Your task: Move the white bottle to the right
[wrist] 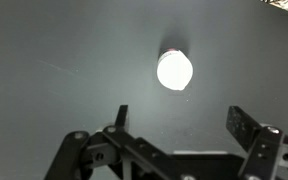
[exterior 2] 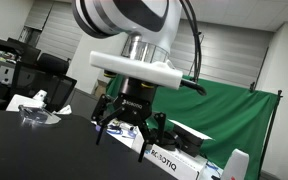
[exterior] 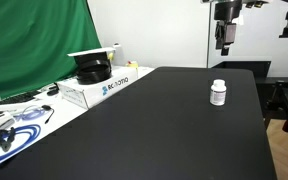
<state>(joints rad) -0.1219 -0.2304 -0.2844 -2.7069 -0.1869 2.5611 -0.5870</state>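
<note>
Black desk [exterior: 154, 125], white bottle [exterior: 218, 93] standing upright out in the open; hand [wrist: 177, 113] hangs well above it, spread wide apart, I'd guess lining up a top-down grab.

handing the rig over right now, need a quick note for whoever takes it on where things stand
Gripper: open and empty, high above the table. In the wrist view the bottle shows just beyond the gap between the open fingers.
White bottle: upright on the black table, standing free with nothing touching it, well clear of the white box at the far edge.
Done: no grasp made; the bottle looks untouched.
Left: lower onto the bottle, close on it, carry it to the right, set it down upright and release.
</note>
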